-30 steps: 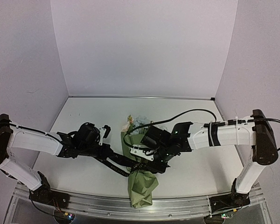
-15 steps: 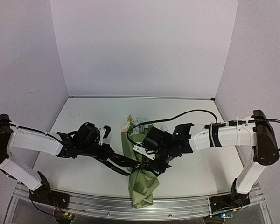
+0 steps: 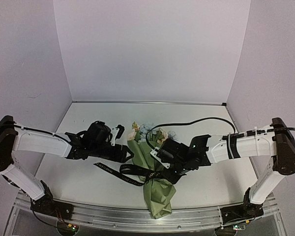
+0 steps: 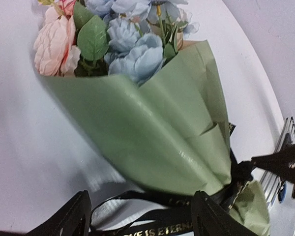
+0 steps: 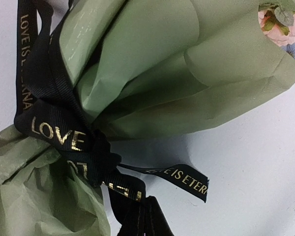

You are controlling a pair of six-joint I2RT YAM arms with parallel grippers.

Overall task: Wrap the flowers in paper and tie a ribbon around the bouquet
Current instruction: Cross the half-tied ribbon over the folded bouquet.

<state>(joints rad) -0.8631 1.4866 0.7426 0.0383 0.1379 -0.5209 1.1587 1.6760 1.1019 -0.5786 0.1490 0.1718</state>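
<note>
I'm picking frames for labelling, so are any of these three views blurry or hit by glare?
Top external: evenly lit, soft shadows, walls splayed by the wide lens. Left wrist: the olive-green paper wrap smears along its lower left edge; the pale blue and pink flowers are sharp. Right wrist: crisp, lettering on the black fabric ribbon is readable, only mild sheen on the paper.

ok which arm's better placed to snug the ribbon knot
right, probably: the right fingers are shut on the ribbon beside the knot; the left fingers stand open, ribbon loose between them
</note>
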